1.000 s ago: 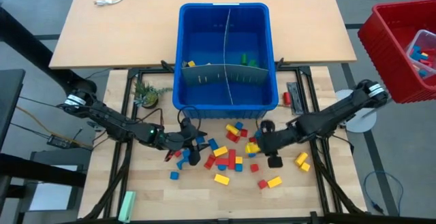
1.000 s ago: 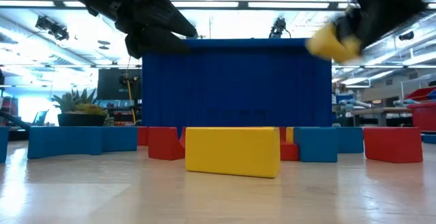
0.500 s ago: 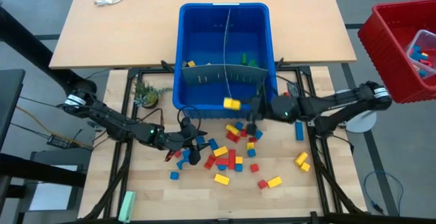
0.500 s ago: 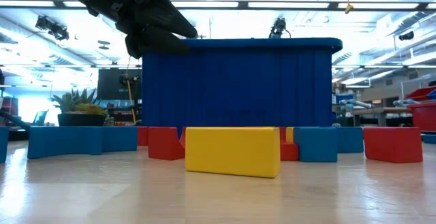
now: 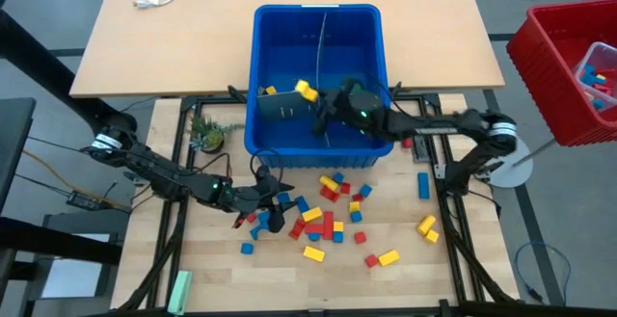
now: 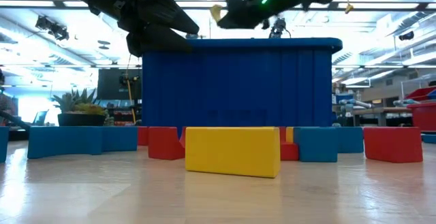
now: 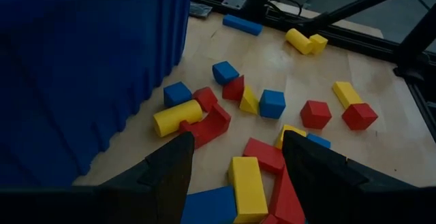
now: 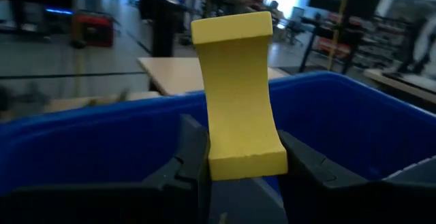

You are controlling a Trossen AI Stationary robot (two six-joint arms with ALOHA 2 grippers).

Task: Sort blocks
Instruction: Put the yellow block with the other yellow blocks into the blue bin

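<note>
right claw [image 8: 240, 166] | clamps yellow block [image 8: 240, 98] (upright) | above blue bin [image 8: 354, 115]

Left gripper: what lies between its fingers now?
In the left wrist view, a yellow block and red blocks on the table lie in the gap of the open left gripper; nothing is gripped.

High view: straight down from overhead, far enough to take in the whole tabletop [image 5: 222, 283], the blue bin [image 5: 322, 20] and both arms.

Low view: at tabletop height, level, very near a yellow block [image 6: 233, 152], facing the blue bin's wall [image 6: 235, 88] and the room behind.

Left wrist view: close above the scattered blocks [image 7: 272, 103], angled down past the left tool [image 7: 236, 159], beside the bin's wall.

Right wrist view: forward past the right tool [image 8: 240, 157], clamped on a yellow block [image 8: 238, 94], over the bin's rim [image 8: 102, 125].

Shared by all: the blue bin. Shared by high, low and left wrist: the block pile.
</note>
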